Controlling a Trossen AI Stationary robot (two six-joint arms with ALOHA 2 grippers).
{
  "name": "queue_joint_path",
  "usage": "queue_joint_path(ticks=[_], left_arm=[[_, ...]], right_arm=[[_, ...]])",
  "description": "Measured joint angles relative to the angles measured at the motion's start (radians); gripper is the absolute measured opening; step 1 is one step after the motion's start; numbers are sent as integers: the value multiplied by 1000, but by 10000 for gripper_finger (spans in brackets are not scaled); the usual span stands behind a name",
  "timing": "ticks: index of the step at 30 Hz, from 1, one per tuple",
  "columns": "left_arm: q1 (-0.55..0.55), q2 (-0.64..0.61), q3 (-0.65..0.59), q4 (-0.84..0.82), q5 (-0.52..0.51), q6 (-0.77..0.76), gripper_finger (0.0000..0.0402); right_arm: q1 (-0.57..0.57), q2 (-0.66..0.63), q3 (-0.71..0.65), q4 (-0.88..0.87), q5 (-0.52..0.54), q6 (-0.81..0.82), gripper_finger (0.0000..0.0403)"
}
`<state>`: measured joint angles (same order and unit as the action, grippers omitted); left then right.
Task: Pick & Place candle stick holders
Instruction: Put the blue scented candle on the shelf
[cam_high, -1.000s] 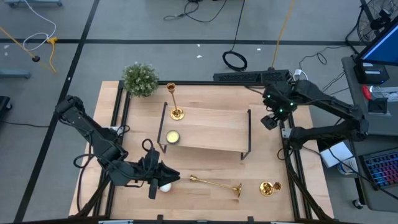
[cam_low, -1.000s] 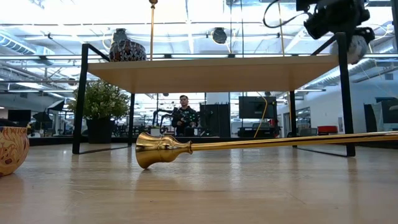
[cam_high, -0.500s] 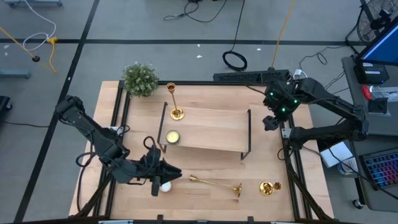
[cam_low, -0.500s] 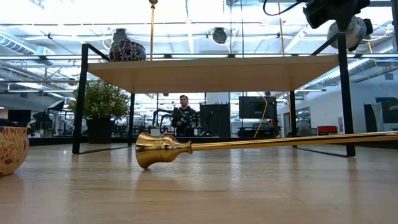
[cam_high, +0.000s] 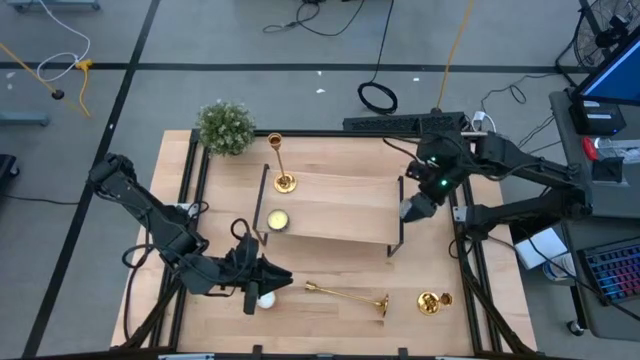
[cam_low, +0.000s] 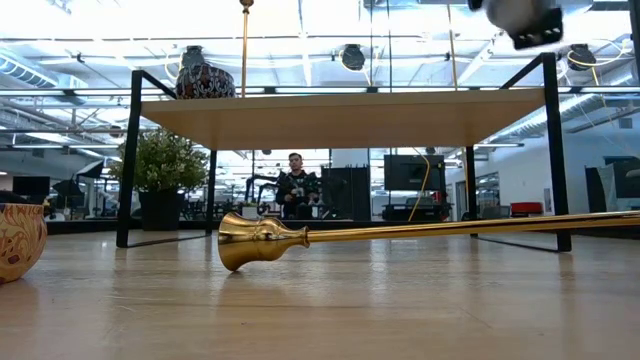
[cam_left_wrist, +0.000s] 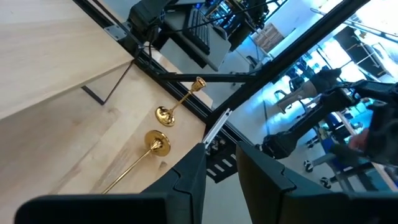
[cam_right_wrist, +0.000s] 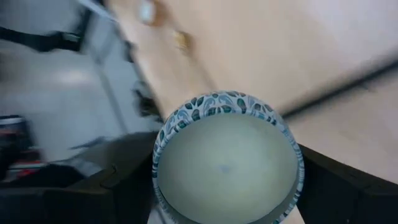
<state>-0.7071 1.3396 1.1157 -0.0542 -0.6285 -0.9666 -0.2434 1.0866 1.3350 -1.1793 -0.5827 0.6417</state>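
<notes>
One gold candle stick holder (cam_high: 283, 165) stands upright on the far left of the wooden shelf (cam_high: 335, 205). A second (cam_high: 348, 295) lies on its side on the table near the front edge, also seen in the low view (cam_low: 400, 230). A short third one (cam_high: 433, 301) stands on its base at the near right (cam_left_wrist: 165, 114). My right gripper (cam_high: 415, 208) hangs over the shelf's right end, shut on a patterned candle jar (cam_right_wrist: 227, 171). My left gripper (cam_high: 268, 282) hovers at the near left, slightly open with nothing between its fingers (cam_left_wrist: 193, 180). My right gripper pinches the patterned candle jar by its round wall (cam_right_wrist: 160, 155), one finger (cam_right_wrist: 118, 193) on each opposite side. The fingers slant down from the table's far right. The jar's pale wax top faces back toward the wrist. It hangs clear above the shelf's right end.
A small white candle in a patterned jar (cam_high: 266, 299) lies on the table just below my left gripper. A yellowish candle (cam_high: 277, 220) sits on the shelf's near left, and a potted plant (cam_high: 225, 127) stands at the far left corner. The shelf's black wire legs (cam_high: 401, 215) stand beside the right gripper.
My right gripper has carried the candle jar from above the table's far right toward the left, to above the shelf's right end, tipping up toward level and rolling as it went. The jar stays in its hold.
</notes>
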Motion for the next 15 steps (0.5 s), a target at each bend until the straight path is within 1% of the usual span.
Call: queue_joint_path(ticks=[3, 7, 11, 13, 15], left_arm=[[0, 0, 0, 5, 0, -5, 93], [0, 0, 0, 34, -1, -2, 93], [11, 0, 0, 133, -15, 72, 93], [16, 2, 28, 132, -33, 118, 93], [20, 10, 78, 90, -59, 157, 93]], right_arm=[[52, 0, 0, 164, -23, 91, 303], [105, 1, 0, 416, -22, 211, 310], [139, 16, 0, 673, 3, 333, 303], [151, 31, 0, 773, 7, 370, 298], [159, 50, 0, 839, 7, 397, 299]])
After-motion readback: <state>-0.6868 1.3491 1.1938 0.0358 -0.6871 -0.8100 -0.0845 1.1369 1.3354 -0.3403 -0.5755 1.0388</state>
